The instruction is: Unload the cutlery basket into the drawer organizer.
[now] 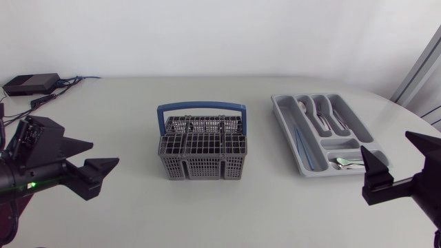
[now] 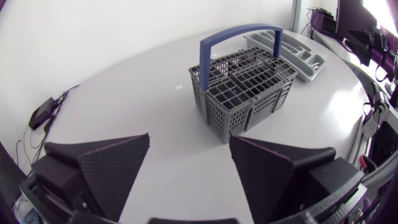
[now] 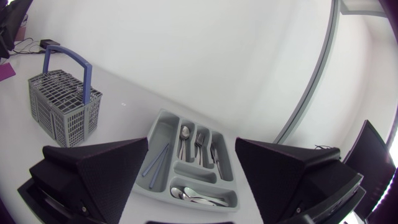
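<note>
A pale, smooth bench (image 1: 207, 213) with a rounded right edge is seen. A grey cutlery basket (image 1: 202, 165) with a blue handle is set upright near its middle. Well apart from it, towards the right, a grey drawer organizer (image 1: 282, 124) is laid flat at a slight angle. At the far left corner a small black box (image 1: 31, 84) is placed, with cables (image 1: 69, 83) trailing beside it.
</note>
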`<state>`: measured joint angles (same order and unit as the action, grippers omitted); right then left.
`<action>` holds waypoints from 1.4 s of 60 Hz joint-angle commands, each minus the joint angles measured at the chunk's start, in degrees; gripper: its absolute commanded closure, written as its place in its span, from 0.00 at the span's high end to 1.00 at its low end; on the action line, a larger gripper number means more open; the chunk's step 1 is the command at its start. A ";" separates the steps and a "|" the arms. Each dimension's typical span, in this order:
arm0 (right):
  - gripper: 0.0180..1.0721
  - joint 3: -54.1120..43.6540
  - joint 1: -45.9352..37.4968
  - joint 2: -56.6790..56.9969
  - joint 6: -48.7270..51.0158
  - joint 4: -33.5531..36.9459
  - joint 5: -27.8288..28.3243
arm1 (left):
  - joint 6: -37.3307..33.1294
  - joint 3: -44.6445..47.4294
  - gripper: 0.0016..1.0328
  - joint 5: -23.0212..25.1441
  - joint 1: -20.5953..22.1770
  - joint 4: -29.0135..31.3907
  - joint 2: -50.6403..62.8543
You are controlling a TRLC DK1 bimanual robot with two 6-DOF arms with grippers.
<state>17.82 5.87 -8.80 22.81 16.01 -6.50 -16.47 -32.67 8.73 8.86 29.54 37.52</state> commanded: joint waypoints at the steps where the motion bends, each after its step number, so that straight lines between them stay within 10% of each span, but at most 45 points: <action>1: 0.96 -2.44 -0.95 2.38 1.19 -1.33 -0.53 | 1.18 2.26 0.95 0.06 -1.39 -1.33 -1.48; 84: 0.96 -17.82 -5.87 8.80 -22.81 -16.01 6.50 | 16.47 32.67 0.95 -8.73 -8.86 -29.54 -37.52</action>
<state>1.26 0.25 -0.32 1.83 1.02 -0.14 -1.45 -1.19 0.10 0.43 0.95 0.47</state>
